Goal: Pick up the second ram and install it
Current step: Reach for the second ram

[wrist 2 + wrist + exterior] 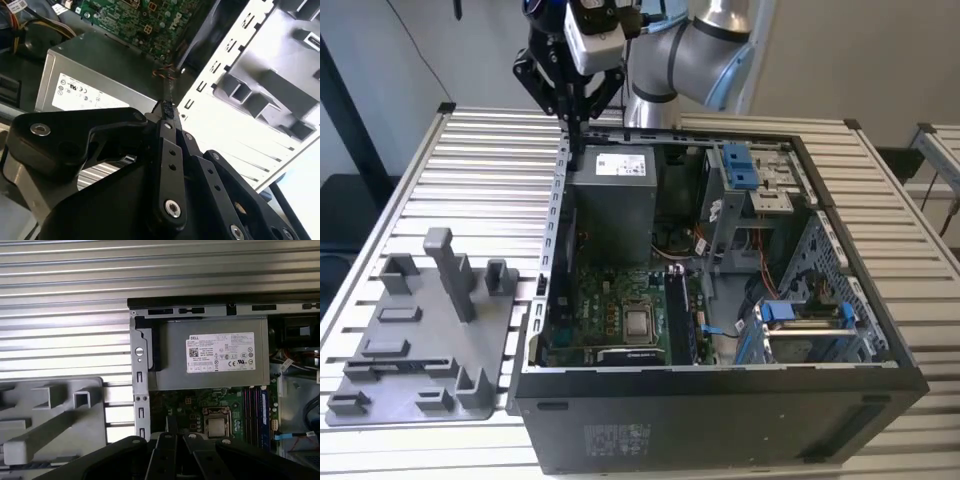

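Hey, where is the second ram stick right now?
The second ram is in the grey holder tray beside the computer case, on the exterior view's left.

Bright, likely window glare on table (235, 135), case (720, 420) interior dim

The arm (705, 45) is built of rounded silver-grey tubes with pale blue caps at the joints. At its wrist sits a light grey, boxy camera housing (595, 35). The gripper (167, 111) is matt black, with flat linkage bars and narrow fingers (169, 150) pinned with round silver screws. Its broad black base has rounded shoulders.
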Robot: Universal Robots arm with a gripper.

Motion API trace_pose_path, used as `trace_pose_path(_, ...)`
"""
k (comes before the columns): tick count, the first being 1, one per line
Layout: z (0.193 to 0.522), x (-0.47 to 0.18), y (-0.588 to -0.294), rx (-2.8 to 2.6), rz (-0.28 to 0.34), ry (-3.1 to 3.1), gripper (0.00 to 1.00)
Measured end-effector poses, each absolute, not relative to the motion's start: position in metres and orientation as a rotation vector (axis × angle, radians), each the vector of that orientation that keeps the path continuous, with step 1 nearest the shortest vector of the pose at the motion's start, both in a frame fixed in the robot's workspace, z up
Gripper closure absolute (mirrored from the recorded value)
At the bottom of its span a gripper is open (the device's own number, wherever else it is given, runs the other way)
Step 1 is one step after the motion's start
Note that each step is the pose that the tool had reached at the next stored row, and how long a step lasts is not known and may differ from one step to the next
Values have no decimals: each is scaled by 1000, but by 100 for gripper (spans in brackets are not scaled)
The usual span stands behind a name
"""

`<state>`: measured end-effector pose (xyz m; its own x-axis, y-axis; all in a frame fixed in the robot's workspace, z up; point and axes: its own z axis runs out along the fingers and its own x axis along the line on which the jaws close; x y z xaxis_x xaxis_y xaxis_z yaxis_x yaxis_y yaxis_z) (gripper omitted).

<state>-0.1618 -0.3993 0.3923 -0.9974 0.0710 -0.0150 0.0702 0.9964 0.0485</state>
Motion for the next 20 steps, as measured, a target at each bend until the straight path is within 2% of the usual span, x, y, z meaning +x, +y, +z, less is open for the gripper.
trace_pose_path(20, 390, -202, -399, 111, 75, 3123, 89)
